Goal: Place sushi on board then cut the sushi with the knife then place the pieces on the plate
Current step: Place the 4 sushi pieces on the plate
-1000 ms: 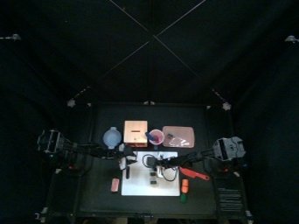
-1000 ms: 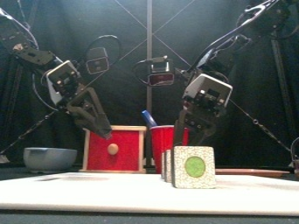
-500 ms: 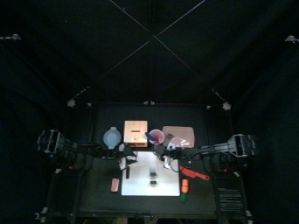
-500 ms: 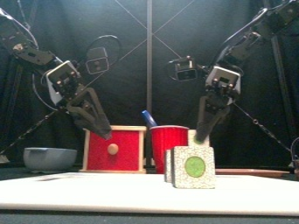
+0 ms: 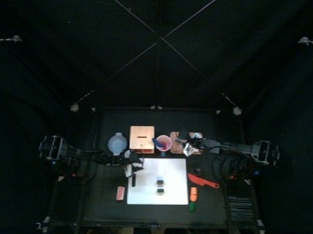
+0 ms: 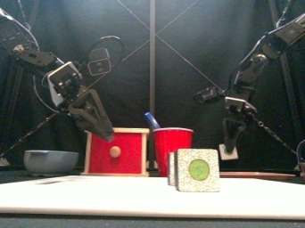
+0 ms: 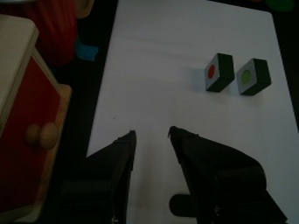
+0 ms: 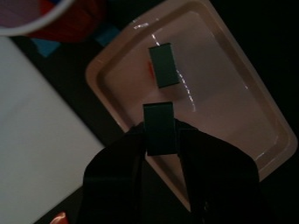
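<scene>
Hanging over the flat pink plastic tray [image 8: 239, 114] at the table's back right, the right gripper [image 8: 159, 140] is clamped on one dark green block of toy sushi [image 8: 158, 114], its jaws pressed to the block's two sides. A second dark green block [image 8: 163, 66] stands on its edge inside the tray, just past the held one and apart from it. Whether the held block already touches the tray floor is hard to judge from these angles. The left gripper [image 7: 152, 144] hangs above the white rectangular cutting board [image 7: 163, 44] with its jaws spread and nothing between them. Two more sushi blocks stand just beside each other on the board, one with a red centre [image 7: 218, 72] and one with a green centre [image 7: 254, 75], well ahead of the left jaws. Behind the board sit the pale wooden box with a red drawer front [image 6: 117, 151], the red cup [image 6: 174, 147] holding a blue toy knife [image 6: 150, 119], and the blue-grey bowl [image 6: 50, 160] at far left.
</scene>
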You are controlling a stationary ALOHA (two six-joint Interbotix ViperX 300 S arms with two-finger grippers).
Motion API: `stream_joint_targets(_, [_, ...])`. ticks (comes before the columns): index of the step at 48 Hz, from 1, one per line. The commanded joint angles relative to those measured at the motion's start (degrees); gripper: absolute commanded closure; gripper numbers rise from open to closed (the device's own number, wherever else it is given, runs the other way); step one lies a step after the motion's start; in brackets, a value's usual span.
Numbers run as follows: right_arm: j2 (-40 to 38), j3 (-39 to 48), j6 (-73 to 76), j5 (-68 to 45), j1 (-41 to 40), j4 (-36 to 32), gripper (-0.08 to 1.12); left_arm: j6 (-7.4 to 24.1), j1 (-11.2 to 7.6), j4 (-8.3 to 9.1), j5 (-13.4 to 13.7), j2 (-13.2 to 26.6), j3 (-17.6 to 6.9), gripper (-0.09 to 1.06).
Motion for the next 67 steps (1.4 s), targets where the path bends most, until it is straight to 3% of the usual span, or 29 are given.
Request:
stream_joint_targets(1, [1.3, -0.5, 0.0, -3.3, -1.0, 0.3, 0.50, 0.1, 0.26, 0.00, -0.3, -0.3, -0.6, 0.20])
stream_joint_targets(19, [2.9, -0.4, -0.2, -5.1, -1.9, 0.7, 0.26, 0.0, 0.35, 0.00, -0.3, -0.3, -0.6, 0.20])
stream_joint_targets(28, [-1.8, -1.3, -0.6, -0.7, -0.4, 0.3, 0.25, 0.0, 0.35, 0.00, -0.3, -0.3, -0.6, 0.20])
stream_joint_targets(44, [-6.8, -3.1, 0.0, 0.9, 9.0, 2.5, 0.25, -0.1, 0.35, -0.09, -0.3, -0.3, -0.7, 0.20])
stream_joint_targets(67, [2.2, -9.9, -0.4, -5.7, 30.6, 2.7, 0.25, 0.0, 0.44, 0.00, -0.3, -0.3, -0.6, 0.20])
